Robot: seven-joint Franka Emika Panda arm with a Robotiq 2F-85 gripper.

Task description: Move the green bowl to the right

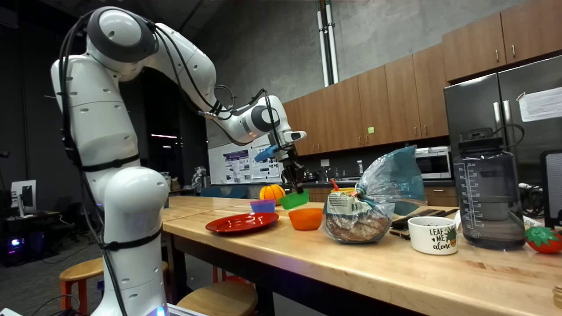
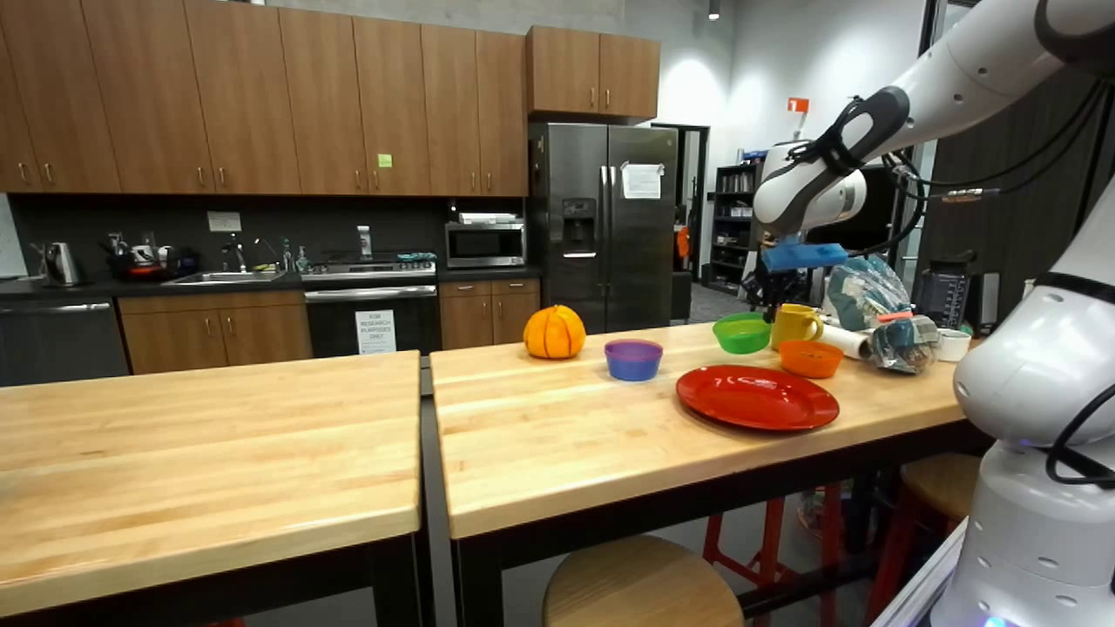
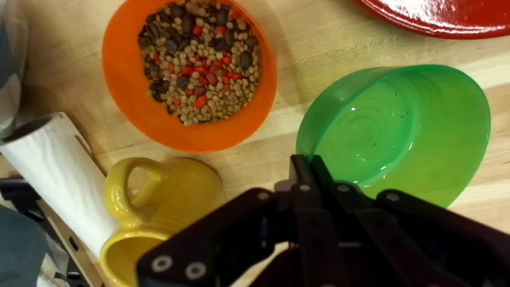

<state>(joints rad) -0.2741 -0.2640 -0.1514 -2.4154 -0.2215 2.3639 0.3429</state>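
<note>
In my wrist view, the round lime-green plastic bowl (image 3: 392,135), its rim between the fingertips of my black gripper (image 3: 307,159), is right of the round orange plastic bowl (image 3: 123,75), which holds mixed brown lentils and beans (image 3: 207,75). In an exterior view, I see the yellow ceramic mug (image 2: 791,327) behind the orange bowl, the round red plate (image 2: 756,396) in front of both bowls, the round purple-and-blue plastic bowl (image 2: 634,364) left of the green one and the round orange pumpkin (image 2: 555,333) farther left.

The arm (image 1: 195,66) arches; the gripper (image 3: 308,159) points down, fingers (image 3: 300,171) pinched.
</note>
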